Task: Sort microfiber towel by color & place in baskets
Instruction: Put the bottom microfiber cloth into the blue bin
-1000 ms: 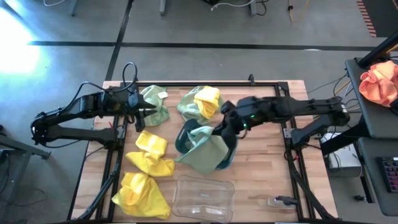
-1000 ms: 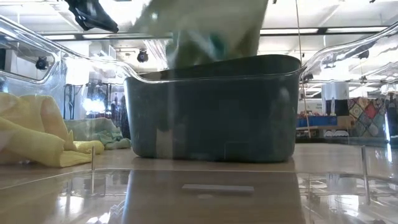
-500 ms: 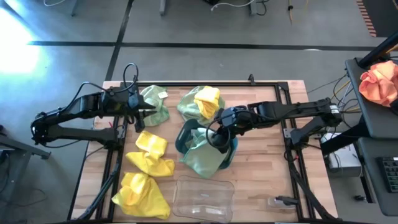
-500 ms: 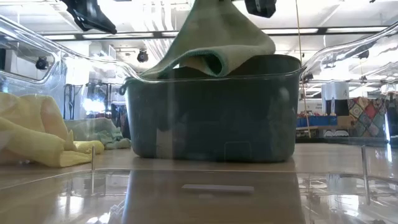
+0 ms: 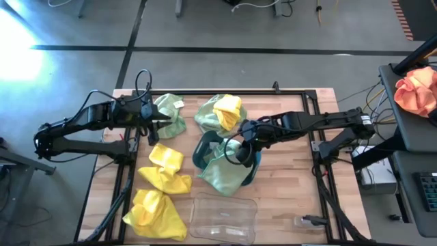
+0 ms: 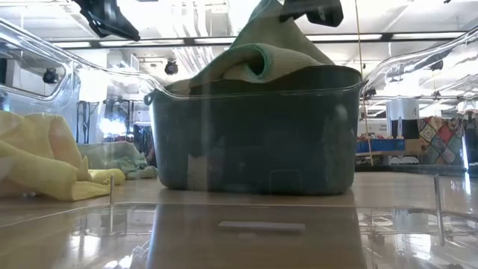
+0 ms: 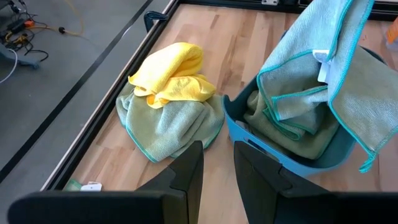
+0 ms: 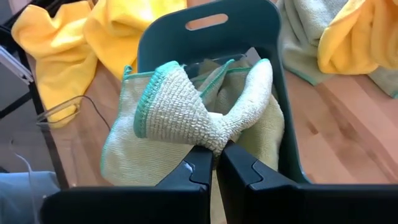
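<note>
My right gripper point(image 5: 240, 145) point(image 8: 215, 155) hovers over the dark teal basket point(image 5: 199, 156) point(image 8: 163, 37), shut on a pale green towel point(image 5: 222, 174) point(image 6: 258, 56). More pale green cloth lies folded inside that basket point(image 7: 292, 121). My left gripper point(image 5: 154, 121) point(image 7: 217, 174) waits open above the far left of the table, next to another pale green towel point(image 5: 171, 115). A yellow towel rests on a green one point(image 5: 220, 113) point(image 7: 171, 93) beyond the basket. Two yellow towels point(image 5: 164, 169) point(image 5: 156, 214) lie near left. The clear basket point(image 5: 222, 217) stands at the near edge. My right gripper pinches a bunched fold of the pale green towel point(image 8: 211, 132) between its two fingers, coming from above and slanting down. From the pinch the cloth fans out into the teal basket, and its lower part point(image 5: 220, 178) drapes slack over the basket's near rim.
An orange-pink cloth point(image 5: 416, 90) lies on a side table off to the right. A black metal frame point(image 5: 311, 147) runs around the table. Bare wood shows to the right of the teal basket point(image 5: 287, 181).
My right gripper has moved down over the teal basket, staying shut on the green towel. The towel, which hung higher, has sunk: its lower part now lies in the basket and over the near rim.
</note>
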`<state>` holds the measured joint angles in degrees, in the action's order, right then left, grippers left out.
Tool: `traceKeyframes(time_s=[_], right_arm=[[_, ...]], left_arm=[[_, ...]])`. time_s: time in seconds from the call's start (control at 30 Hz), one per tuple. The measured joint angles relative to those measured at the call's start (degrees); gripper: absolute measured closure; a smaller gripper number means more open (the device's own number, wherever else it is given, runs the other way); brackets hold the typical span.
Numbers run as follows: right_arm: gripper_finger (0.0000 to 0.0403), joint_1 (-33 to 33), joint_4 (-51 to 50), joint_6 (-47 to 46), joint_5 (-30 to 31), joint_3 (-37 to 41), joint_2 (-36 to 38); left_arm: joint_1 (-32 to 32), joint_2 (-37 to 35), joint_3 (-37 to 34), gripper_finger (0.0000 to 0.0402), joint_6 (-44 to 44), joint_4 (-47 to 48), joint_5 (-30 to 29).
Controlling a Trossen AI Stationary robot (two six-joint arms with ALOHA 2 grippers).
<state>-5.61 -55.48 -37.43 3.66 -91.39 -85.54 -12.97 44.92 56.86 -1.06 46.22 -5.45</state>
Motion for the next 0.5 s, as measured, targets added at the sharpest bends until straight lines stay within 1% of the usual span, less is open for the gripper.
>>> traceKeyframes(time_s=[0.13,0.2,0.5], right_arm=[[0.0392,0.0,-0.02,-0.01,0.53,0.0,0.0],[0.0385,0.0,-0.15,-0.02,0.77,0.0,0.0],[0.0312,0.0,-1.83,0.03,0.87,0.0,0.0]], left_arm=[[0.0,-0.01,0.0,0.0327,0.0,0.16,0.0],[0.01,-0.01,0.0,0.0327,0.0,0.17,0.0],[0.01,-0.02,0.0,0.0327,-0.16,0.17,0.0]])
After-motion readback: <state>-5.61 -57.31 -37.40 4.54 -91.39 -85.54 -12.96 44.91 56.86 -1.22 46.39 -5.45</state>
